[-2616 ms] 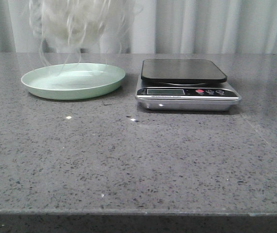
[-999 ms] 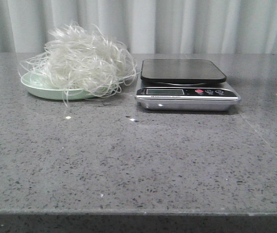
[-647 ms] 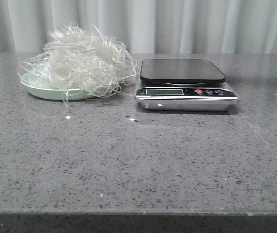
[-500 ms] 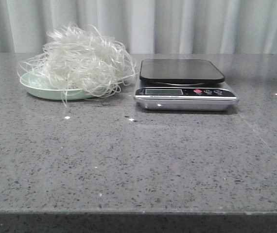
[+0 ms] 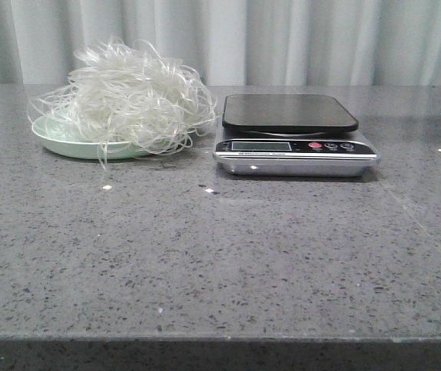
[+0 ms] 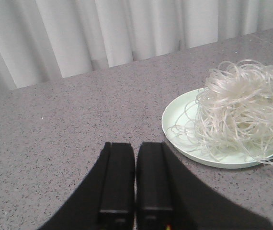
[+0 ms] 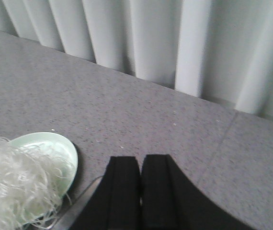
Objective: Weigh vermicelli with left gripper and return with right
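The vermicelli [image 5: 131, 97], a fluffy wad of thin white strands, lies piled on the pale green plate [image 5: 54, 137] at the table's back left, strands hanging over the rim. It also shows in the left wrist view [image 6: 244, 108] on the plate [image 6: 175, 120] and in the right wrist view [image 7: 12, 184]. My left gripper [image 6: 135, 146] is shut and empty, apart from the plate. My right gripper [image 7: 140, 159] is shut and empty, over the scale's edge. Neither gripper shows in the front view.
A digital kitchen scale [image 5: 290, 114] with a black platform and silver base stands right of the plate, nothing on it. The grey speckled stone table [image 5: 220, 255] runs to the front edge. A white curtain [image 5: 321, 39] hangs behind.
The vermicelli came down from above onto the plate between the earliest frame and one second ago. Since then it has lain still; the view has only shifted slightly.
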You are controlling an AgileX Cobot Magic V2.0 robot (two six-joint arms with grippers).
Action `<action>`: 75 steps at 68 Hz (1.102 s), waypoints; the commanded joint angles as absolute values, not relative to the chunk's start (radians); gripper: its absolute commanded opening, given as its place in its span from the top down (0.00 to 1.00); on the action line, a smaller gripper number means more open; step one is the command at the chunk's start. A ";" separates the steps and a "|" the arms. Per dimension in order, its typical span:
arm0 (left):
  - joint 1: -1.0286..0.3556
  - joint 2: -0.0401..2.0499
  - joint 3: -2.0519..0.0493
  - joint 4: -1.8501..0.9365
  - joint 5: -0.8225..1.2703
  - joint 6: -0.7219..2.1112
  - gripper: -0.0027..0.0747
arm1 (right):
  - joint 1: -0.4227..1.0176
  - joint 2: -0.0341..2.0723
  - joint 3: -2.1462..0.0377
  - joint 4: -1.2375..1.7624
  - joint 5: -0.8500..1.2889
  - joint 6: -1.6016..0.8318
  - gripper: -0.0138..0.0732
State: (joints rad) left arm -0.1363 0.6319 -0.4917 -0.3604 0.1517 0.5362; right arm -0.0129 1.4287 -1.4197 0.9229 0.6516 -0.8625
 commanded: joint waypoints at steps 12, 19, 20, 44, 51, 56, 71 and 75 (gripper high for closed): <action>-0.137 0.629 -0.520 -0.376 0.084 0.525 0.79 | -0.024 1.139 -1.060 0.918 0.251 -0.858 0.67; -0.137 0.629 -0.520 -0.376 0.074 0.525 0.79 | -0.024 1.032 -0.918 0.909 0.143 -0.863 0.67; -0.137 0.629 -0.520 -0.376 0.074 0.525 0.79 | -0.024 1.020 -0.902 0.906 0.134 -0.863 0.67; -0.137 0.629 -0.520 -0.376 0.066 0.525 0.79 | -0.024 0.737 -0.591 0.823 0.036 -0.863 0.67; -0.137 0.629 -0.520 -0.376 0.051 0.523 0.79 | -0.024 0.635 -0.515 0.822 -0.026 -0.865 0.67; -0.137 0.629 -0.520 -0.376 0.046 0.519 0.79 | -0.024 0.558 -0.457 0.822 -0.069 -0.885 0.67; -0.137 0.589 -0.520 -0.376 0.046 0.483 0.79 | -0.024 0.383 -0.335 0.822 -0.067 -0.899 0.67; -0.137 0.553 -0.520 -0.376 0.046 0.483 0.79 | -0.024 0.360 -0.317 0.822 -0.047 -0.899 0.67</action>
